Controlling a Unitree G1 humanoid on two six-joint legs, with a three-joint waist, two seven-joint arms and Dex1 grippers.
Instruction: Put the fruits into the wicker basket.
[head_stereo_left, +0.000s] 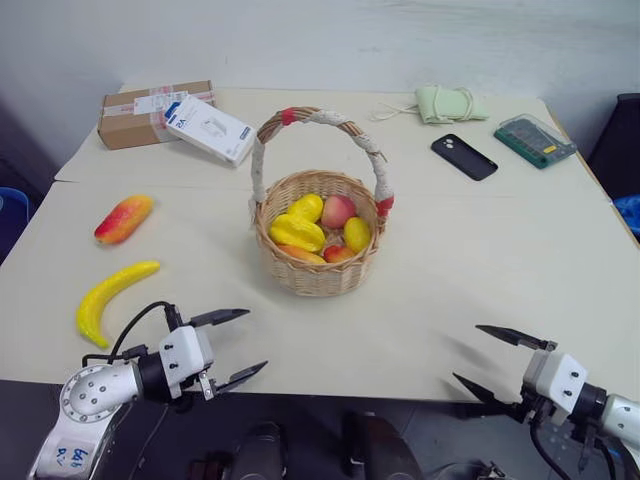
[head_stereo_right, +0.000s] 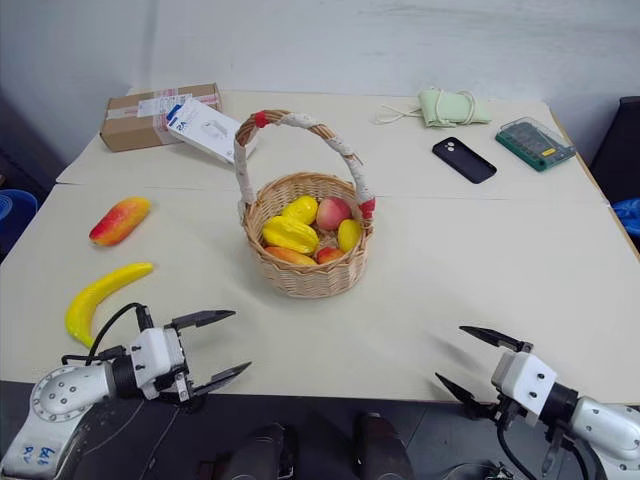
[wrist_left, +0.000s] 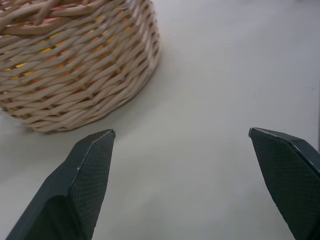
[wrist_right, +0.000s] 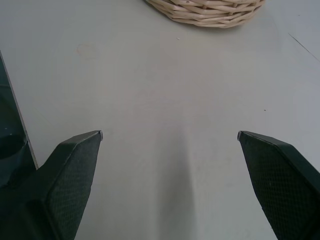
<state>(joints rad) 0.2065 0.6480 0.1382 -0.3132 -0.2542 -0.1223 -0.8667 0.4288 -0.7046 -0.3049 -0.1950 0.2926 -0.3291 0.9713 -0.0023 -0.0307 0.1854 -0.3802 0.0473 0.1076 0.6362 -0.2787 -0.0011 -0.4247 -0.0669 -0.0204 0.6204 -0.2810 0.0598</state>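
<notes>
The wicker basket (head_stereo_left: 318, 262) stands mid-table with its white-wrapped arched handle upright; small yellow and peach-red fruits lie inside. A long yellow banana (head_stereo_left: 108, 297) lies on the table at the near left. Farther back on the left rests the red-orange mango (head_stereo_left: 123, 219). My left gripper (head_stereo_left: 245, 345) hangs open and empty at the table's front edge, just right of the banana. Over at the near right edge my right gripper (head_stereo_left: 478, 357) is open too, holding nothing. The basket's woven wall (wrist_left: 75, 70) fills a corner of the left wrist view.
At the back left sit a cardboard box (head_stereo_left: 150, 113) and a white packet (head_stereo_left: 211, 129). A black phone (head_stereo_left: 464, 156), a green case (head_stereo_left: 535, 140) and a pale green pouch (head_stereo_left: 449, 103) lie at the back right. The table (head_stereo_left: 480, 270) is bare between basket and grippers.
</notes>
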